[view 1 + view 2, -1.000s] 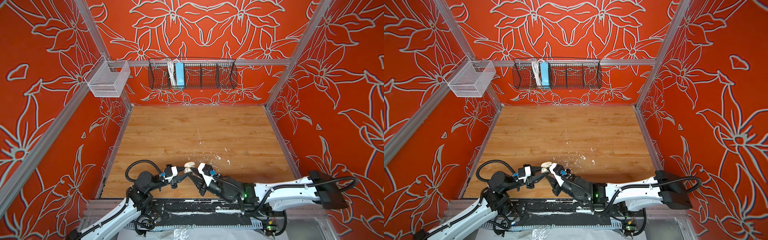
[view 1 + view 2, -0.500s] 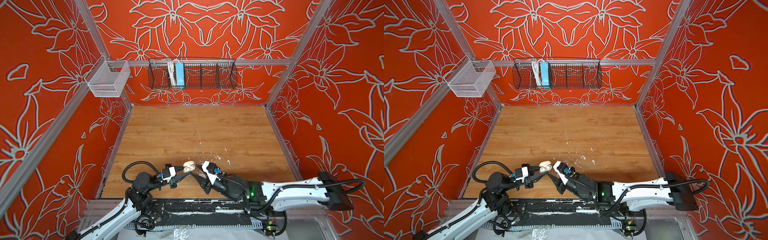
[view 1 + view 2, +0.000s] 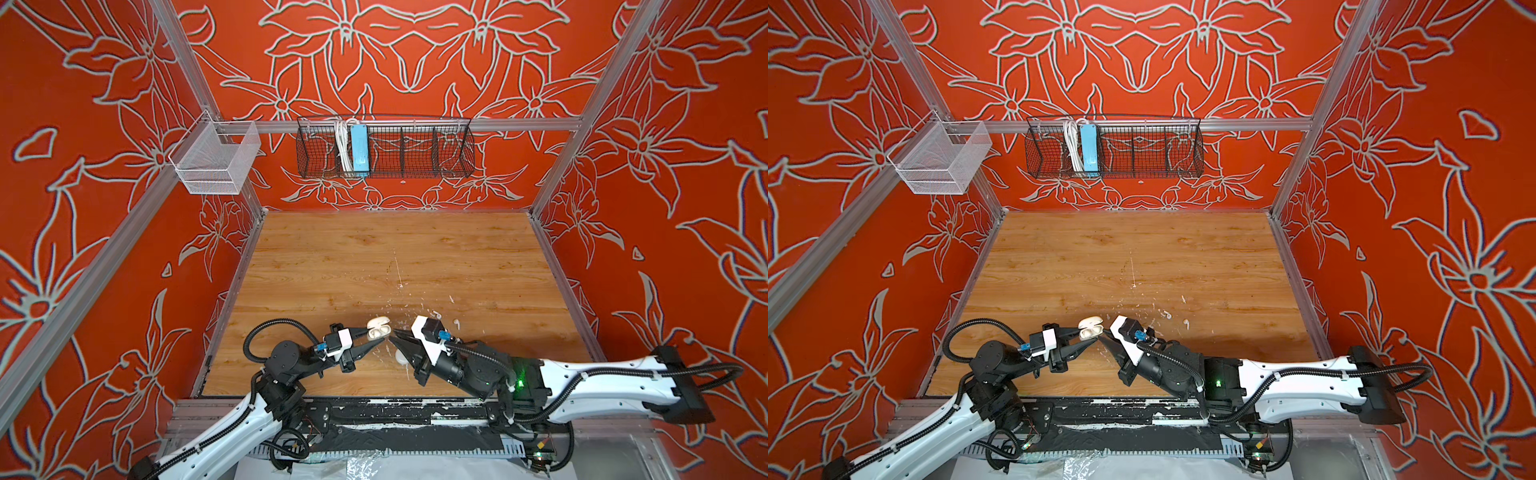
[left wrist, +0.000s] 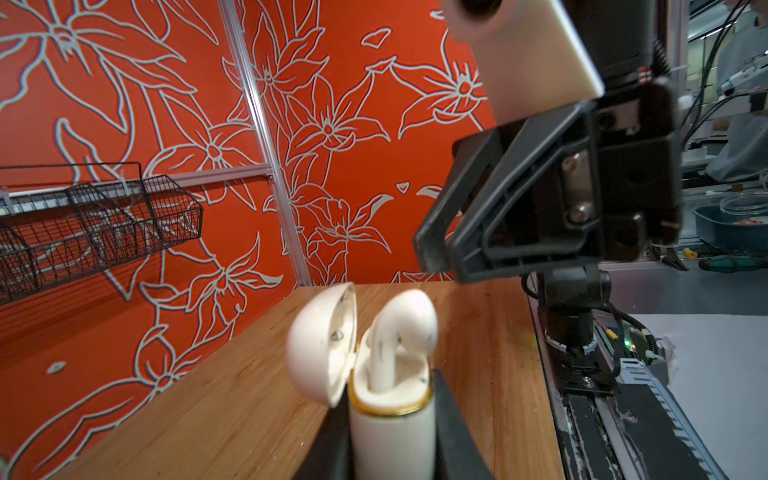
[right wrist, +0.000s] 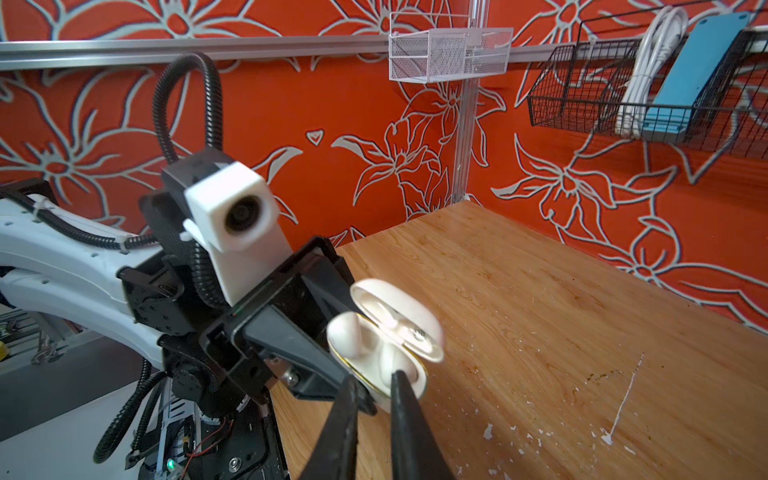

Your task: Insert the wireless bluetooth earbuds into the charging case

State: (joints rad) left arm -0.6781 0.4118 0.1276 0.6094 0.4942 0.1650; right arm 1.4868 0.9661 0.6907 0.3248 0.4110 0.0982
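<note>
**Earbud parked in the open case, right gripper backed off**

Top views: the left gripper (image 3: 375,335) is clamped on the round white clamshell charging case (image 3: 380,331). The lid is flipped open, and the case is over the near part of the scratched wooden tabletop (image 3: 395,257). It sits slightly farther back over the table than a second ago. The right gripper (image 3: 392,335) aims its tips at the case from the right, just beside it; touching or not, can't tell. A second ago it was crowded right up against the case. Since then its arm has slid back rightward. The jaws were spread wider half a second ago and are now drawn nearly together. Both top views agree: case (image 3: 1091,330), left gripper (image 3: 1088,334) and right gripper (image 3: 1101,336) line up the same way.

Left wrist view: two black fingers (image 4: 455,436) pinch the case (image 4: 390,432) from both sides, lid hanging open beside it. A small glossy white earbud (image 4: 405,320) stands stem-down in a well, head well above the case's rim. The right gripper (image 4: 434,257) hangs clear of the earbud, jaws almost closed, nothing between them.

Right wrist view: the right gripper's black fingers (image 5: 409,415) leave only a thin slit, empty, tips right by the case (image 5: 399,309). The earbud (image 5: 347,334) pokes out of the open case, lid tipped back behind it. I can't pick out the other earbud for sure in any view.
</note>
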